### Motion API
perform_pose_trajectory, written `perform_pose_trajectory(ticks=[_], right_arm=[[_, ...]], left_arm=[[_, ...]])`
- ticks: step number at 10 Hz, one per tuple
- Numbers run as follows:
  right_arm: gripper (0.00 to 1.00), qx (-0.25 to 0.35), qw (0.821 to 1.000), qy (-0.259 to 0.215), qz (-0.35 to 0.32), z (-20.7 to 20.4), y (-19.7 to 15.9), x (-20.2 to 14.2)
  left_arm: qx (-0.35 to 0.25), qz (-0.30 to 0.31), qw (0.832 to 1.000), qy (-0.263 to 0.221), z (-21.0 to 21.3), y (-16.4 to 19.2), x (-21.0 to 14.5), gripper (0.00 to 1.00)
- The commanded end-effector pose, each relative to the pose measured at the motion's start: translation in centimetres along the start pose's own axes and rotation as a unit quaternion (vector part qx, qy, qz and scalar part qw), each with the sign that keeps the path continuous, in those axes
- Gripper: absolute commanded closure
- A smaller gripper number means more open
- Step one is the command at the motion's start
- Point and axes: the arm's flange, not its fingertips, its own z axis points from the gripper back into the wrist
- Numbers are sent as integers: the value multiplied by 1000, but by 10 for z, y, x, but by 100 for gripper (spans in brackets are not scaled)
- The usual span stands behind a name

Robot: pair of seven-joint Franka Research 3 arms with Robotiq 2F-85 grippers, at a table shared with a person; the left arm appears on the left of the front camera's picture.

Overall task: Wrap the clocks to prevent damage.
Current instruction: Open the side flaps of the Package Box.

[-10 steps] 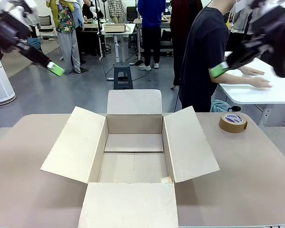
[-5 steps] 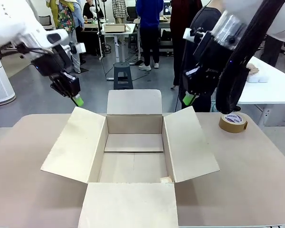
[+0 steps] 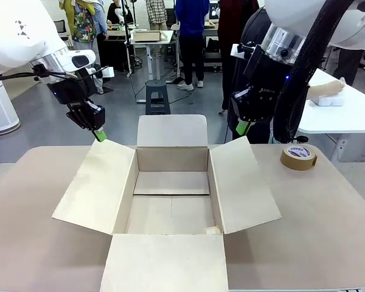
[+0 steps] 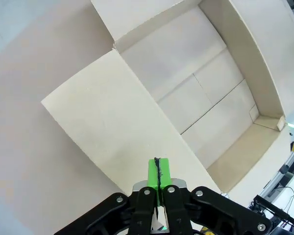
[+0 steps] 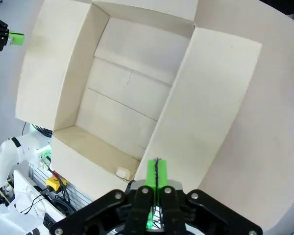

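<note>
Over carton point(image 3: 97, 182) flap edges — L pincer point(image 3: 100, 135), R pincer point(image 3: 242, 128), both shut.

The left gripper point(image 4: 158, 172) rises at 6 o'clock, its green pads pressed together with nothing between them. It hangs above a spread flap point(image 4: 112, 117) of the open cardboard box point(image 4: 201, 88), whose inside lies toward 2 o'clock. The beige worktop point(image 4: 24, 161) lies toward 9 o'clock.

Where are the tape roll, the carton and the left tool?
brown tape roll point(image 3: 295, 163): front view, outer side wall.
cardboard carton point(image 3: 172, 159): front view, inner back wall.
left tool point(image 3: 100, 135): front view, tips of shut green pads.
</note>
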Motion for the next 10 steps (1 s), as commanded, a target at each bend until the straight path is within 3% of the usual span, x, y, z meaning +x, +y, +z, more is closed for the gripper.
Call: perform_pose_trajectory(ticks=[1, 2, 3, 5, 10], right_arm=[[99, -2, 1000, -5, -4, -2, 0, -9], [99, 0, 1000, 0, 0, 0, 0, 0], [99, -47, 998, 19, -45, -11, 15, -5], [99, -73, 991, 47, -98, -32, 33, -11], [99, -89, 979, 35, -177, -83, 7, -9]], left_arm=[[-16, -1, 1000, -4, 3, -2, -3, 100], [0, 0, 1000, 0, 0, 0, 0, 100], [72, 32, 997, 7, -1, -23, -4, 100], [142, 98, 984, 49, -23, -54, -6, 100], [160, 172, 970, 70, -67, -56, -11, 100]])
